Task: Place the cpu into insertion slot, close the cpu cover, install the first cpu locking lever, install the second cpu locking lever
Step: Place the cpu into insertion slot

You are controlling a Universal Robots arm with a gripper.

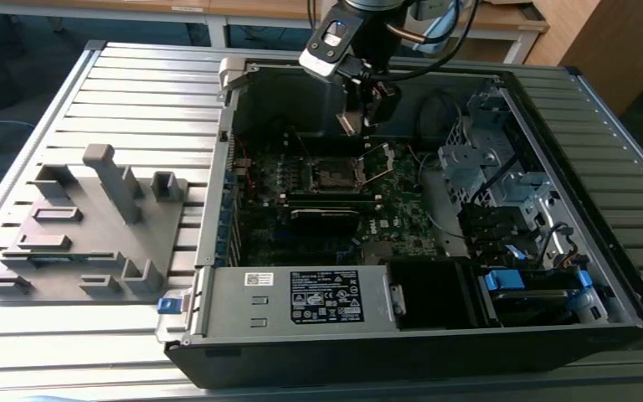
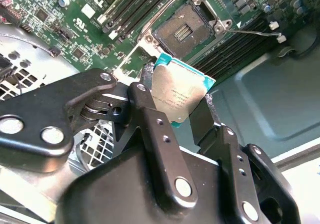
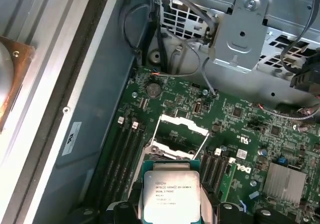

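We see an open computer case (image 1: 434, 360) lying on a ribbed grey metal table (image 1: 110, 92). A grey plastic fixture (image 1: 87, 234) sits at the exterior view's left, with wooden furniture (image 1: 601, 42) behind. The gripper (image 2: 177, 108) has its fingers (image 2: 144, 103) closed on opposite edges of the cpu (image 2: 180, 96), which it holds above the green board near the uncovered insertion slot (image 2: 182, 29). The chip is rectangular, with two longer sides, and its metal top faces away from the board.

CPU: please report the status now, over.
Copy: gripper shut on cpu, over motherboard. Insertion slot empty, cpu cover raised. No obstruction seen over the slot.
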